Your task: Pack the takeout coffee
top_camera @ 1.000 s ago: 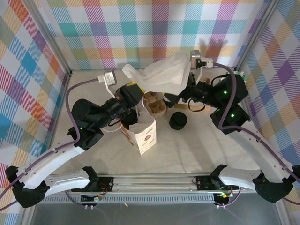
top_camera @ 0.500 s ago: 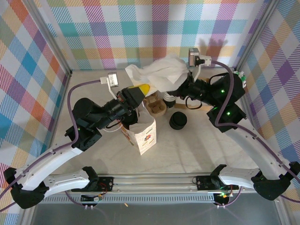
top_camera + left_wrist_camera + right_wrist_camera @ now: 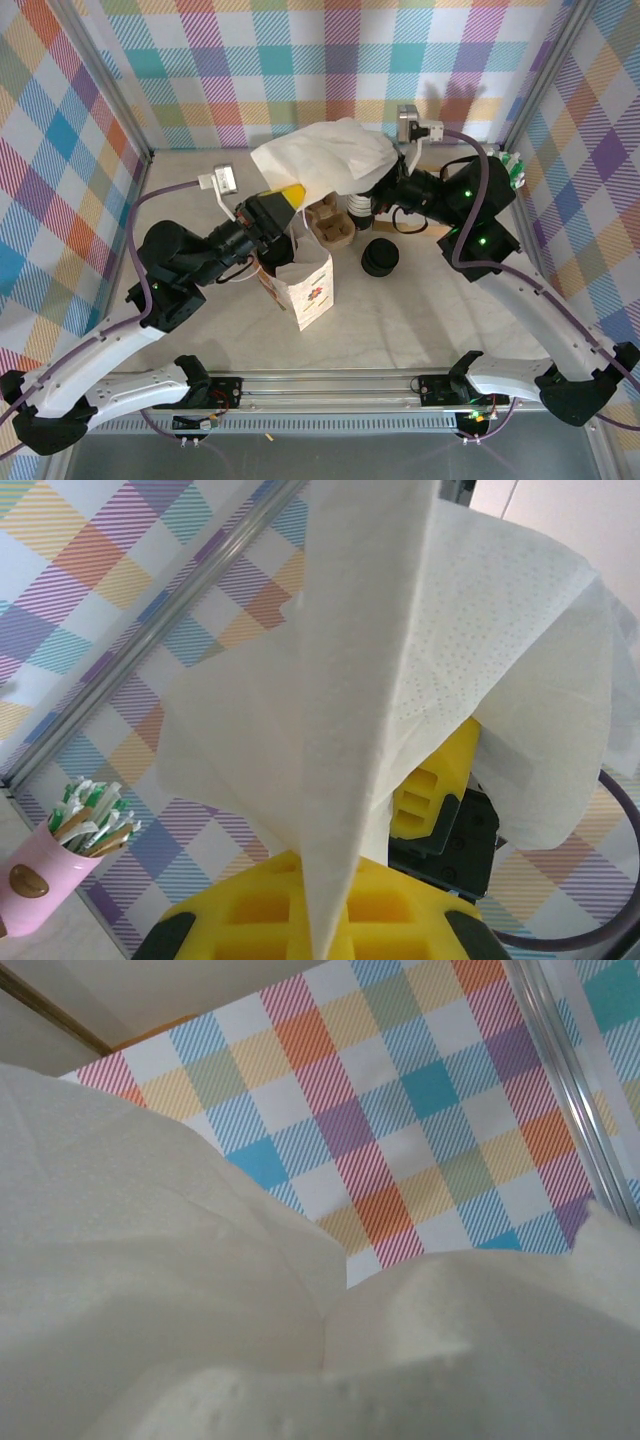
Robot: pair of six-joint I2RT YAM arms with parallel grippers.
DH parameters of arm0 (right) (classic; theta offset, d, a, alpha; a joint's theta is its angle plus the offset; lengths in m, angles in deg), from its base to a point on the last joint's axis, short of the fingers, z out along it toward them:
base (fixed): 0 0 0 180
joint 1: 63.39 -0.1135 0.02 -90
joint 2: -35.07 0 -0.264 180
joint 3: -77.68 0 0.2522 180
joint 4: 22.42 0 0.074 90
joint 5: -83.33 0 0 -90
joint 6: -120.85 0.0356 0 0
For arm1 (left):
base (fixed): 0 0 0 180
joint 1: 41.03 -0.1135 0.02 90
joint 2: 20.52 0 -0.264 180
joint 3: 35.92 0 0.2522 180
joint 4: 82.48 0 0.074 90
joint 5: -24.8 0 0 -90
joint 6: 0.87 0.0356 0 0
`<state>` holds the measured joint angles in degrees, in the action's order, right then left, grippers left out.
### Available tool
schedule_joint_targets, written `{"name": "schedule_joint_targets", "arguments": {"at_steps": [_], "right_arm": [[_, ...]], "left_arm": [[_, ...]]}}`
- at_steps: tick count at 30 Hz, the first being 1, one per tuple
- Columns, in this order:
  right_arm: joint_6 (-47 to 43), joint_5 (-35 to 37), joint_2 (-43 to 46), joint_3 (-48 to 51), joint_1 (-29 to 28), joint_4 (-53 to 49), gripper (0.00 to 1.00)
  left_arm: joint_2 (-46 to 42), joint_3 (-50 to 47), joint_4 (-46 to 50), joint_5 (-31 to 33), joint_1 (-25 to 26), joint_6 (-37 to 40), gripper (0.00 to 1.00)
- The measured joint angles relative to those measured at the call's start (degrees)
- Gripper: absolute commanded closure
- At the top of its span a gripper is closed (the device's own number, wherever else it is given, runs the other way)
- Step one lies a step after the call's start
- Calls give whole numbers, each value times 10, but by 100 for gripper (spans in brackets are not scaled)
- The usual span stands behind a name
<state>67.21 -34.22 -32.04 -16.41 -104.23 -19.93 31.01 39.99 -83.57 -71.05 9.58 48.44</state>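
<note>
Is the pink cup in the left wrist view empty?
No, the pink cup holds a bunch of thin sticks, some wrapped in green and white, some brown.

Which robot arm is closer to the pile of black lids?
The right arm. Its jaws sit just behind the black lids, at the napkin's edge. The left arm pinches the napkin farther off to the left, beyond the cardboard cup tray.
</note>
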Motion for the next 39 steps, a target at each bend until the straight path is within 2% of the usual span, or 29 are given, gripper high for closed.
{"name": "schedule_joint_targets", "arguments": {"at_steps": [3,5,8,12,16,20,23,28,39], "right_arm": [[-13,-9,-15,-22,1,-31,100],[-31,-11,-21,-43,3,-60,100],[-66,-13,-21,-70,3,-104,100],[-129,-16,-23,-115,3,-182,100],[-212,-33,-36,-158,3,-269,100],[-297,-68,-53,-168,3,-346,100],[-344,-94,-79,-168,3,-396,100],[-404,-130,-134,-170,1,-456,100],[-530,-126,-251,-251,-12,-590,96]], "left_arm": [[-12,-6,19,23,0,6,56],[-24,-6,41,48,0,14,39],[-47,-6,78,91,0,29,31],[-87,-6,132,165,0,39,29],[-136,-6,200,264,0,40,28],[-185,-6,299,375,0,16,28],[-209,-5,362,435,0,-1,28],[-220,-4,424,474,0,-18,28],[-220,-3,463,476,0,-31,27]]}}
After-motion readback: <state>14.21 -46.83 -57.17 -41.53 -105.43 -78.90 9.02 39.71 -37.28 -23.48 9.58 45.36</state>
